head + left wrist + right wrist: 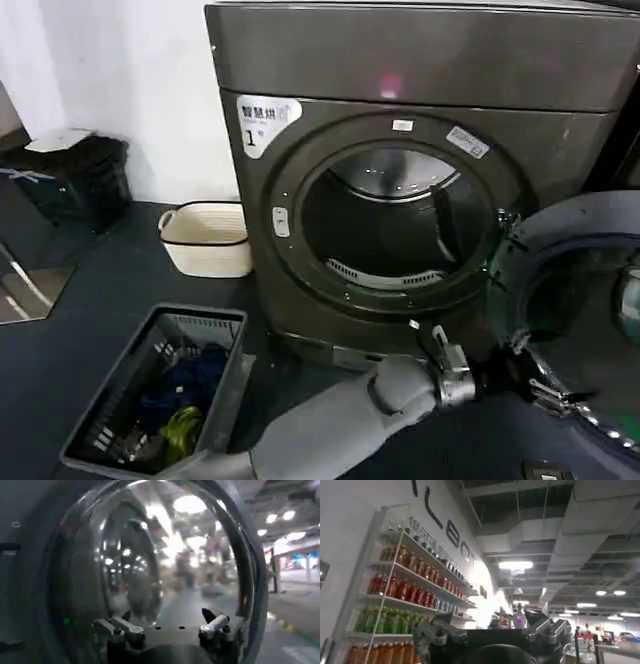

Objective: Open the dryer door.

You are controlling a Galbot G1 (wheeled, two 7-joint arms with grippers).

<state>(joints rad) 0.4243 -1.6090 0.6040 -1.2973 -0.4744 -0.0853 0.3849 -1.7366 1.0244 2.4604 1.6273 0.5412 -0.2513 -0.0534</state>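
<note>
Nearest the head camera, one grey left arm (330, 425) crosses the lower frame from the left toward the right, ending in the left gripper (548, 388) at the inner rim of the dryer door (590, 225). In the left wrist view that gripper (170, 627) has its two fingers spread apart with nothing between them, the fingertips (212, 625) close up against the door's domed glass (165, 555); whether they touch it cannot be told.

Going from left to right in the head view: one dark bin (70, 180) with a pale lid stands against the white wall; one grey plastic laundry basket (225, 375) sits on the dark floor near the camera, holding blue and yellow-green cloth; one cream tub with a dark rim (205, 238) stands just beside the machine's left side. Next comes one dryer (420, 60), dark grey-bronze, with one white sticker marked "1" (265, 118) and one small pink light (390, 83) on its top panel. Its round drum hole (395, 220) is uncovered, and the door is swung out to the right, standing open beside the hole.

In the right wrist view the right gripper (492, 630) is raised toward the ceiling, its two fingers released and apart, gripping nothing, with shelves of bottles (405, 592) behind.
</note>
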